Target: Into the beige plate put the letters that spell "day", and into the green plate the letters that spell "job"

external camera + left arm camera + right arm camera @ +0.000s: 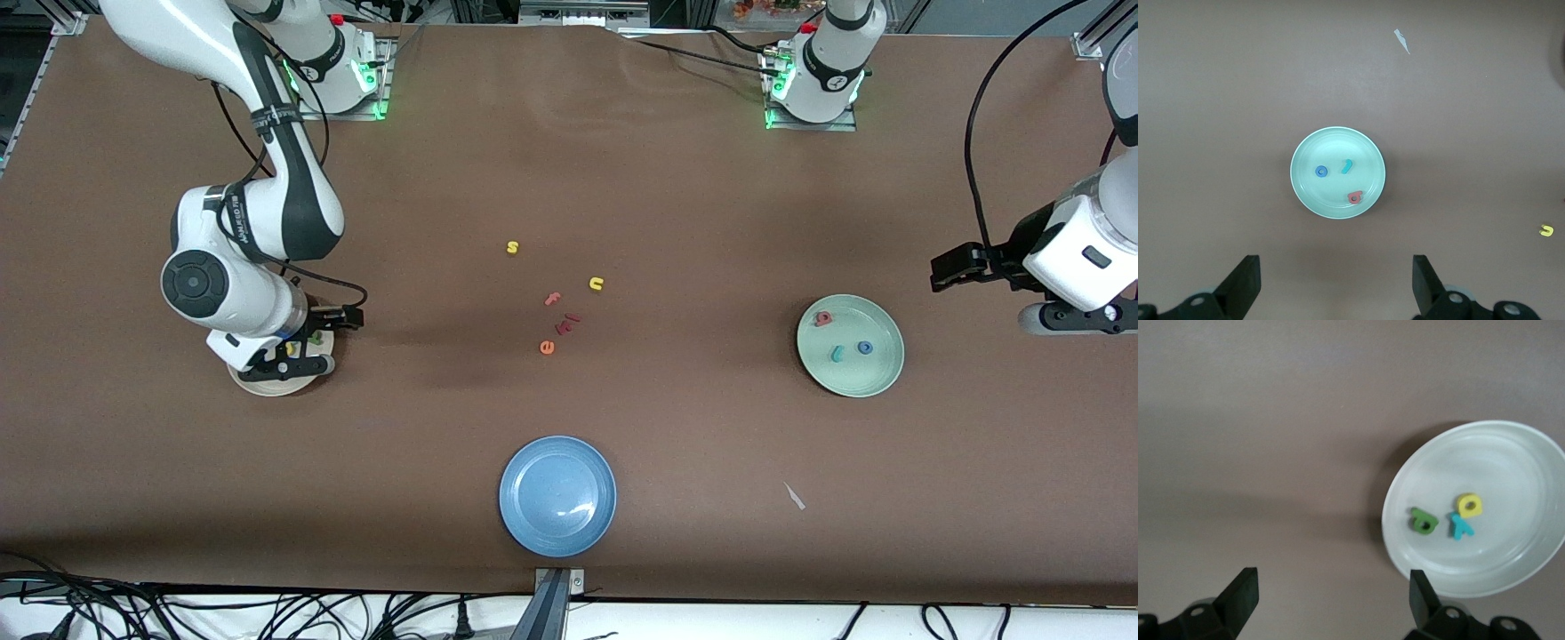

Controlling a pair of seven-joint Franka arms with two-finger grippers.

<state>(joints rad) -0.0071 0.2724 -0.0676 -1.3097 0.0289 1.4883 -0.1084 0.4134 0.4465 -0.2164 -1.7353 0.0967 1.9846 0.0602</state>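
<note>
- Front view: brown table (178,462) is carrying three plates. Beige plate (267,384) is sitting at the right arm's end, mostly covered by the right gripper (298,348), which is hanging low over it; a bit of yellow and dark green is showing beneath the fingers.
- Green plate (876,375) is lying at the left arm's end, holding the red b (823,318), blue o (865,348) and teal j (837,354), all apart from one another.
- Left gripper (947,269) is waiting in the air just beside the green plate, toward the table's end.
- Blue plate (557,496) is sitting nearest the camera; near the table's middle are lying a yellow s (512,247), yellow u (596,284), pink f (553,299) and orange e (547,348).
- Left wrist view: left fingers (1245,283) are standing spread wide, gripping nothing; the green plate with its three letters is lying below, between them.
- Right wrist view: right fingers (1239,595) are standing spread wide and empty. Green d (1423,521), yellow a (1468,505) and teal y (1461,527) are resting in the beige plate, the y touching the a.
</note>
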